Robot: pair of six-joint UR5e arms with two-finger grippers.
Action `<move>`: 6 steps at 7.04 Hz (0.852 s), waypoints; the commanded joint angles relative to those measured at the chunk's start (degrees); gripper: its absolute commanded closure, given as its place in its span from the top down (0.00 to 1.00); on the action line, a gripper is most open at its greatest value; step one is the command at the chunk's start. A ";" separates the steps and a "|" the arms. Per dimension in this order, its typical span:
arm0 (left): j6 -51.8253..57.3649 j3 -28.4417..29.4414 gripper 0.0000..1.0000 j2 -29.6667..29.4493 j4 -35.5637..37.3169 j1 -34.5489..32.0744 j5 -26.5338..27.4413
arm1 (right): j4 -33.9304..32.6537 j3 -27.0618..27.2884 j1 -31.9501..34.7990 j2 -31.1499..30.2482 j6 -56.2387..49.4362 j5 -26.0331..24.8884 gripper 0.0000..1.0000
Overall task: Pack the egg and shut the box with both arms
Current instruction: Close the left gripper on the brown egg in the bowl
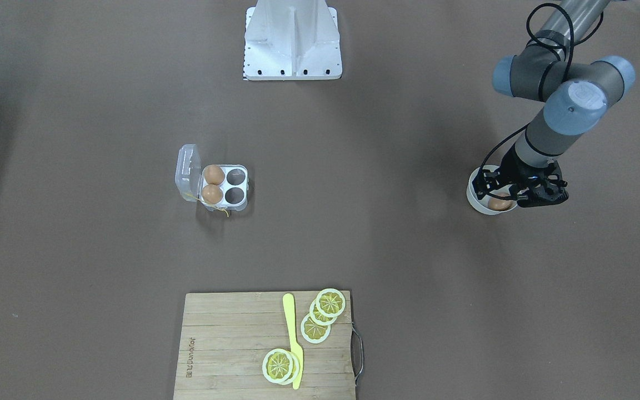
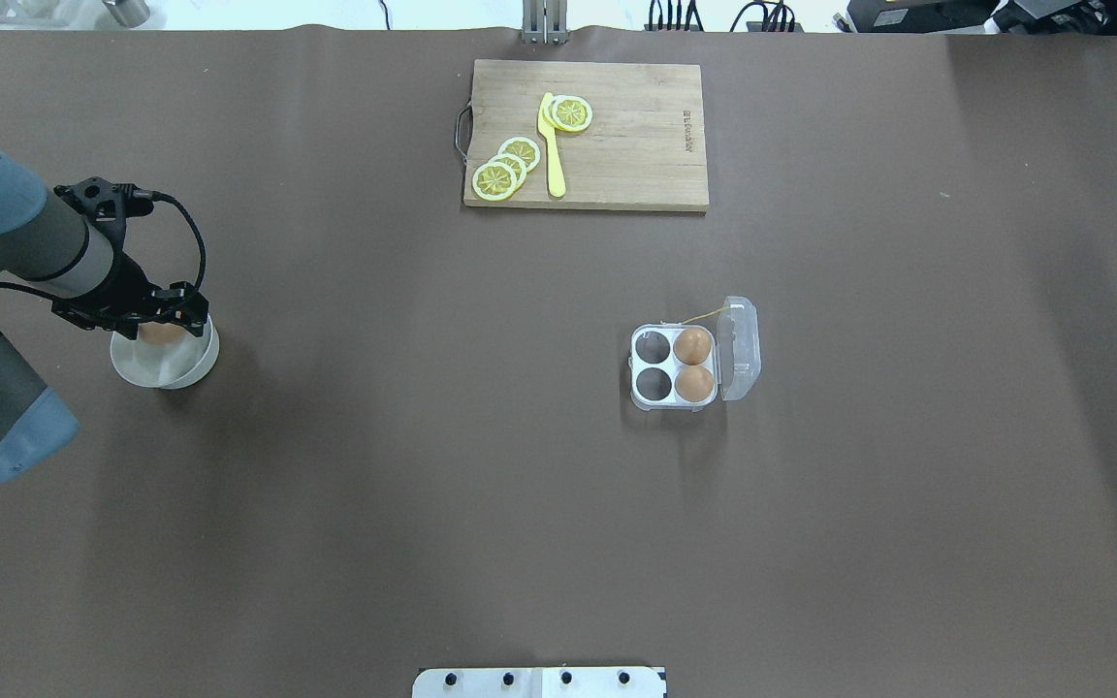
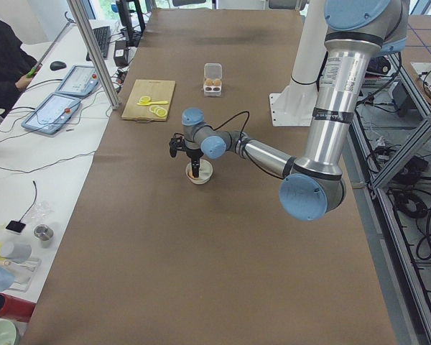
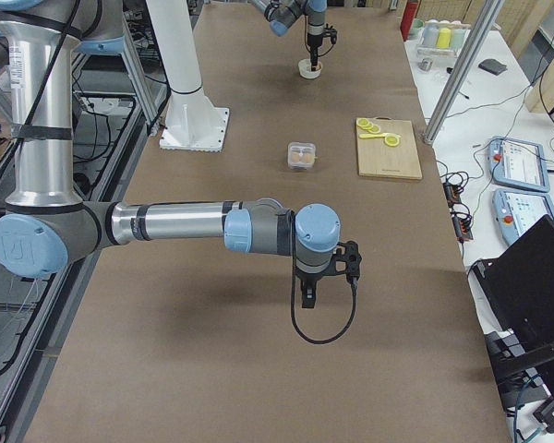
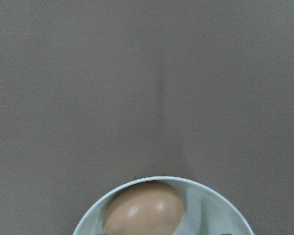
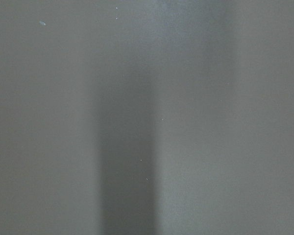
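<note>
The clear four-cell box lies mid-table with its lid swung open; it also shows in the overhead view. Two brown eggs fill the cells next to the lid, and the other two cells are empty. A third egg lies in a white bowl. My left gripper hangs down into that bowl, open, fingers on either side of the egg. My right gripper shows only in the exterior right view, high over bare table; I cannot tell if it is open.
A wooden cutting board with lemon slices and a yellow knife lies at the table's far edge from the robot. The white base block stands at the robot's side. Brown table surface lies between bowl and box.
</note>
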 commanded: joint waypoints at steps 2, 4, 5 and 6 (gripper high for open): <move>0.19 2.05 0.82 0.03 -2.77 -0.07 0.00 | 0.00 0.22 0.00 -0.20 0.00 0.04 1.00; 0.19 2.14 0.82 -0.05 -2.78 -0.07 0.00 | 0.09 0.30 0.00 -0.20 0.00 0.04 1.00; 0.28 2.32 0.82 -0.14 -2.78 -0.07 0.00 | 0.09 0.31 0.00 -0.20 0.00 0.04 1.00; 0.36 2.41 0.82 -0.05 -2.78 -0.07 0.00 | 0.09 0.31 0.00 -0.20 0.00 0.04 1.00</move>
